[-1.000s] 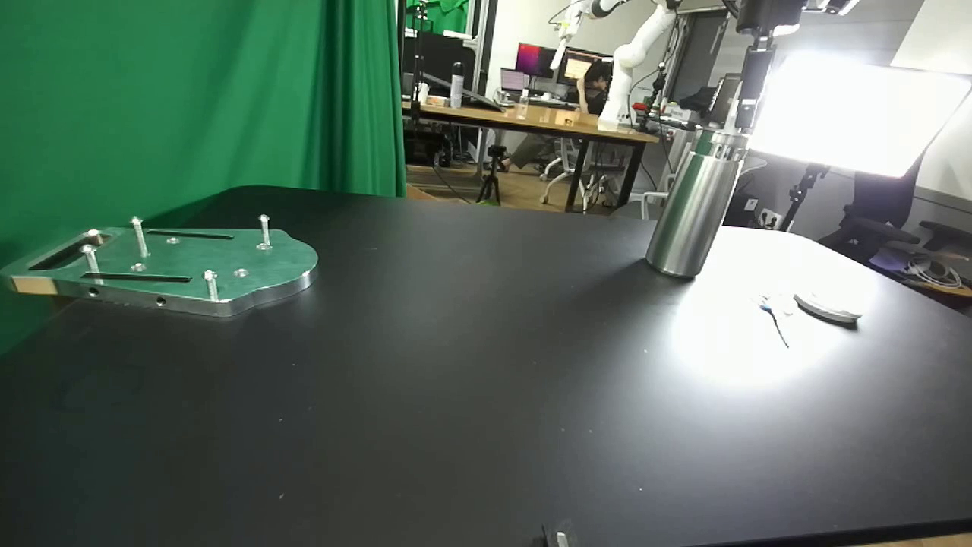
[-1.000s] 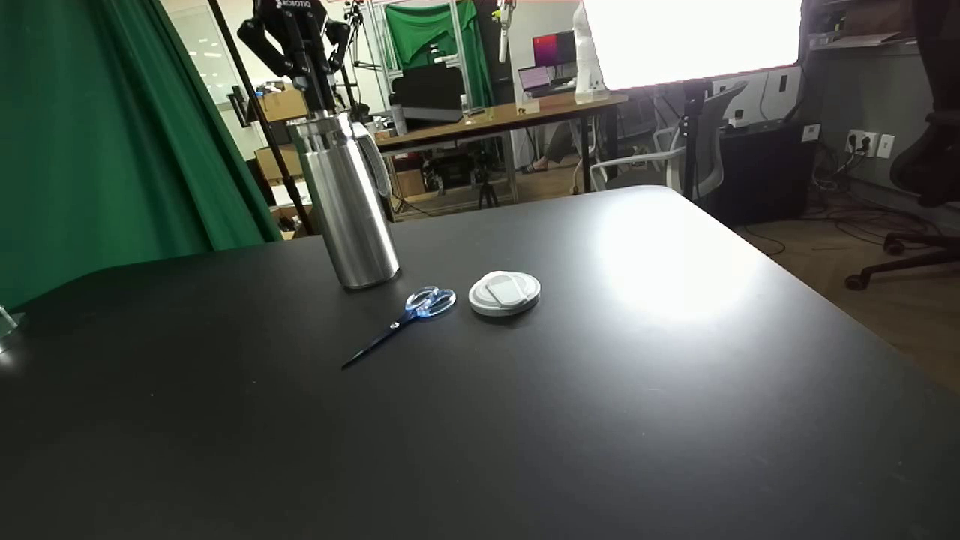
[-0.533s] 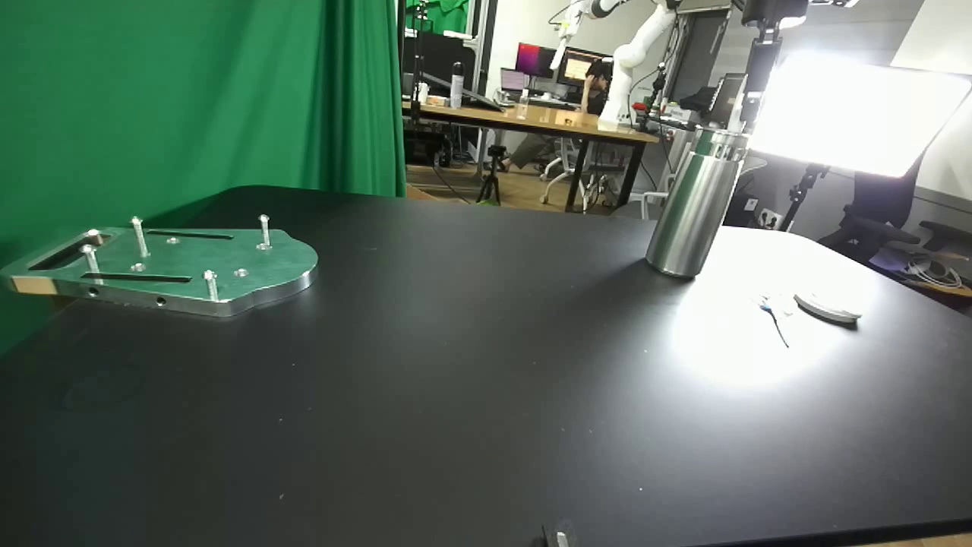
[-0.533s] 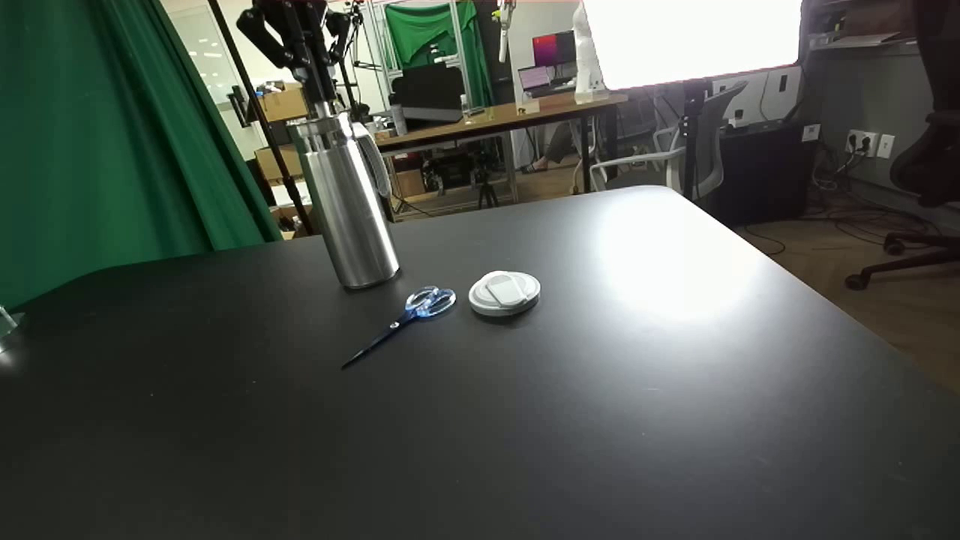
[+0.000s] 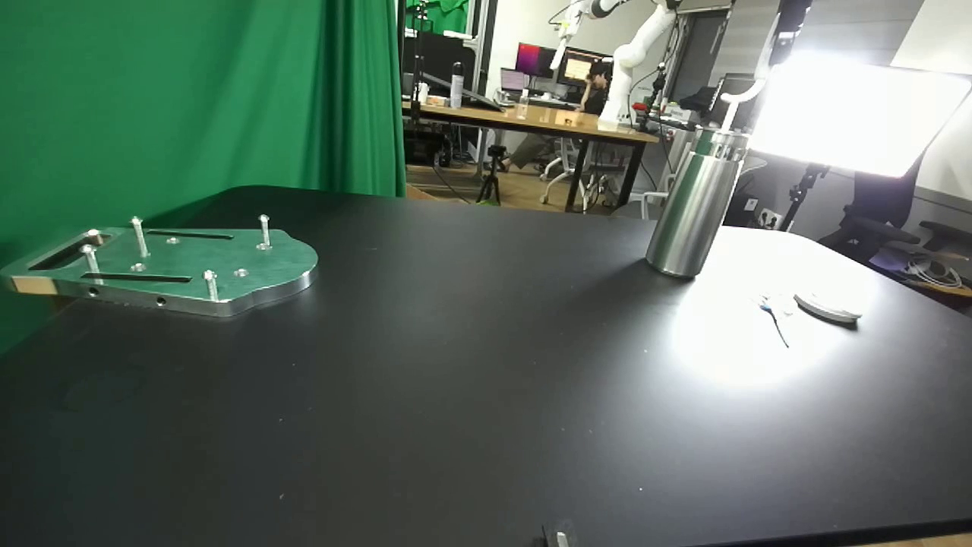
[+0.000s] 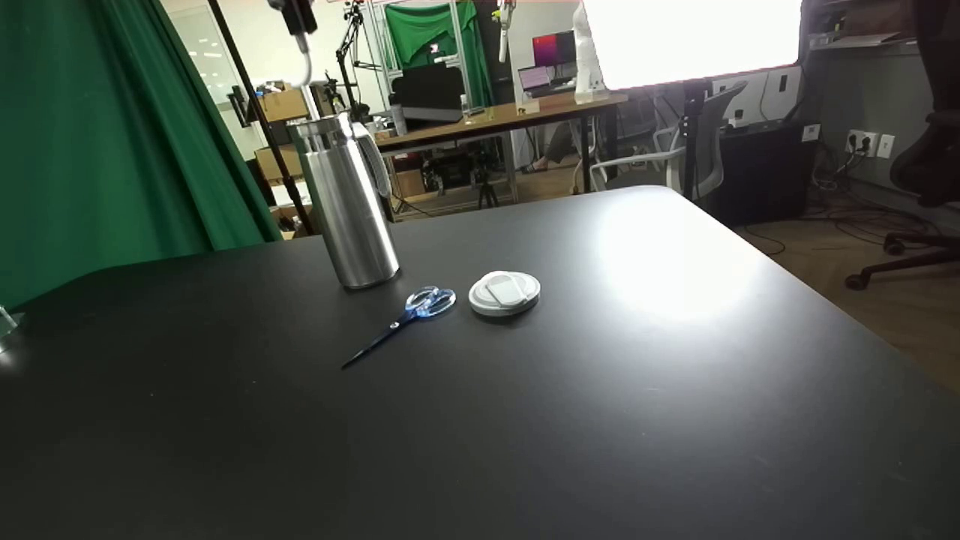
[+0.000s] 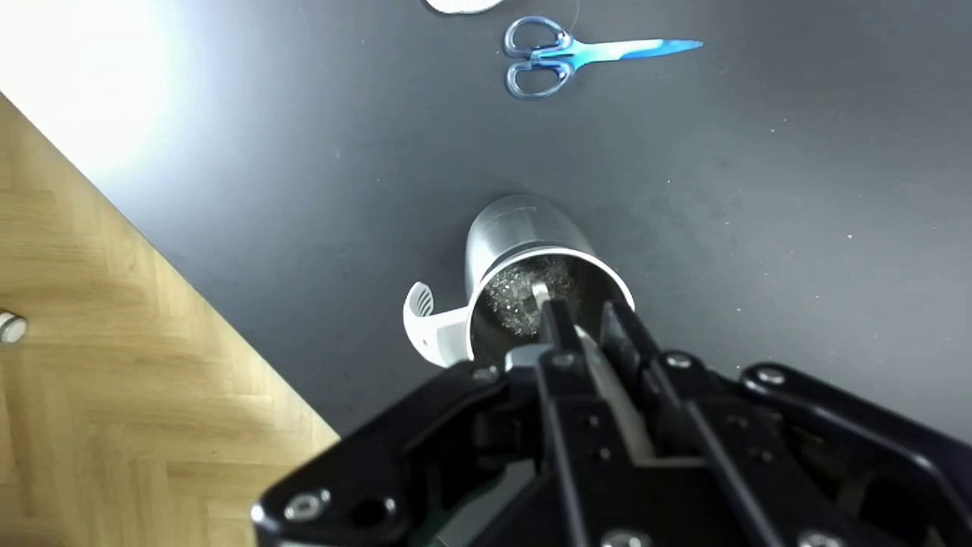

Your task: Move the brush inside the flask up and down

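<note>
Brush in flask, gripper overhead — the line of the stroke
The fingers were clamped on the brush's pale handle, above and apart from the flask's rim; the flask stood on the table. Below the grip the handle crooked, then ran steeply down into the mouth, its lower end inside, the bristles not distinct. The coming stroke presumably had to follow the flask's long axis — sideways drift might have pressed stem against rim, though whether they already touched could not be told
</note>
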You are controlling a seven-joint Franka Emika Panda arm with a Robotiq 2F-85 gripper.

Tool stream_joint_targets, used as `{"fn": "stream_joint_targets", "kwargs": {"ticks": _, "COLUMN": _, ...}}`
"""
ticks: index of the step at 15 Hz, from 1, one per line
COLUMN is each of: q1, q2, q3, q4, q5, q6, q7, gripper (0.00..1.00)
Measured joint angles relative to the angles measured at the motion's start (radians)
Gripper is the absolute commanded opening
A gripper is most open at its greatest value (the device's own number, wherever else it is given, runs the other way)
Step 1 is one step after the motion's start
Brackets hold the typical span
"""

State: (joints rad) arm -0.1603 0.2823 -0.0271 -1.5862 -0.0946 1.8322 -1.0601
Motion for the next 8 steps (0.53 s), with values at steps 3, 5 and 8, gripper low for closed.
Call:
{"fn": "stream_joint_targets", "kwargs": {"ticks": 3, "q1": 0.000, "q2": -0.047, "q3": -0.004, "q4": 0.002, "q5": 0.000, "q6": -0.019, "q7": 0.000, "gripper": 0.04}}
{"fn": "stream_joint_targets", "kwargs": {"ticks": 5, "q1": 0.000, "q2": -0.070, "q3": -0.006, "q4": 0.003, "q5": 0.000, "q6": -0.026, "q7": 0.000, "gripper": 0.04}}
{"fn": "stream_joint_targets", "kwargs": {"ticks": 8, "q1": 0.000, "q2": -0.096, "q3": -0.007, "q4": 0.007, "q5": 0.000, "q6": -0.029, "q7": 0.000, "gripper": 0.04}}
